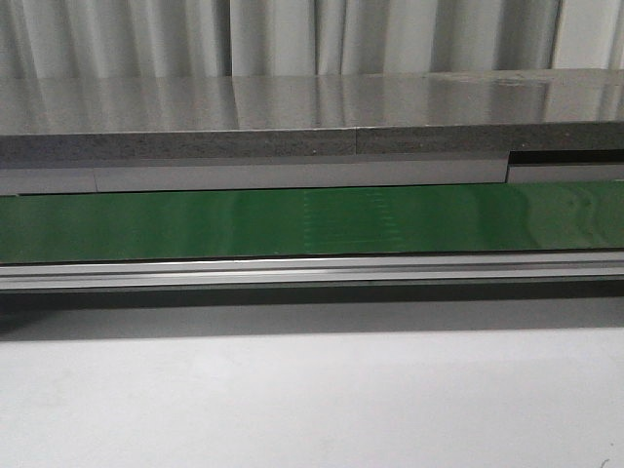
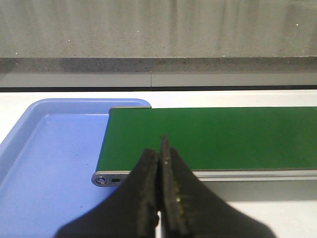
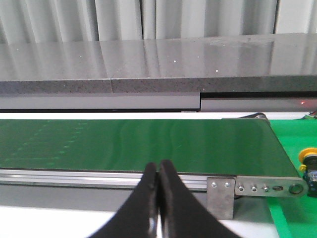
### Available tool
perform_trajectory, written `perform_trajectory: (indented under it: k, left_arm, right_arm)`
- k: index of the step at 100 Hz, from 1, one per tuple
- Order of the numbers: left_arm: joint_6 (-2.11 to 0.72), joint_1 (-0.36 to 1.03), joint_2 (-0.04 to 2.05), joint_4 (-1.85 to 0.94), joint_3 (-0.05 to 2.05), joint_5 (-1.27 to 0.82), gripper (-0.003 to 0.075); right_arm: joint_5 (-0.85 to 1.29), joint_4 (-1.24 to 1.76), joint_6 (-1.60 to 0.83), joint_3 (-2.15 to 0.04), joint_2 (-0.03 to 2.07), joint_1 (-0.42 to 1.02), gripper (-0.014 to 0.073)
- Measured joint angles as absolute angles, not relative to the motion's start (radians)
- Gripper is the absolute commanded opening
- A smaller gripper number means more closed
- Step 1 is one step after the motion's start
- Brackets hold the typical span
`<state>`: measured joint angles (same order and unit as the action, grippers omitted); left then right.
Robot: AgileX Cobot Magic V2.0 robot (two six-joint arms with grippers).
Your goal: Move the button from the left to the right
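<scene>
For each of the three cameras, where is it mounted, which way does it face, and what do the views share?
Front view: looks forward over the white table at the green belt; no arm shows.
Left wrist view: on the left arm, closed left gripper over the belt's end and a blue tray.
Right wrist view: on the right arm, closed right gripper near the belt's other end; the button sits at the edge.
All three share the belt.

No readable text, label, brand, number or sign is showing in any view. The green belt (image 1: 312,222), its aluminium rail (image 1: 312,271), the grey stone ledge (image 1: 292,117) and the blue tray (image 2: 49,163) are all presenting plain, unmarked surfaces.
</scene>
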<state>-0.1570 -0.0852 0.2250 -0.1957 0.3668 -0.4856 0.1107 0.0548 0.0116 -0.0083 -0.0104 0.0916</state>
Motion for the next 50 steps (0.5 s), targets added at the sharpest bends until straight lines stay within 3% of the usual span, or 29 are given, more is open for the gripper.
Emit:
perform_trajectory:
  k: [50]
  left_arm:
    - [-0.157, -0.085, 0.225, -0.196, 0.367, -0.486, -0.0021]
  right_arm:
    - [0.069, 0.053, 0.018, 0.027, -0.01, 0.092, -0.0068]
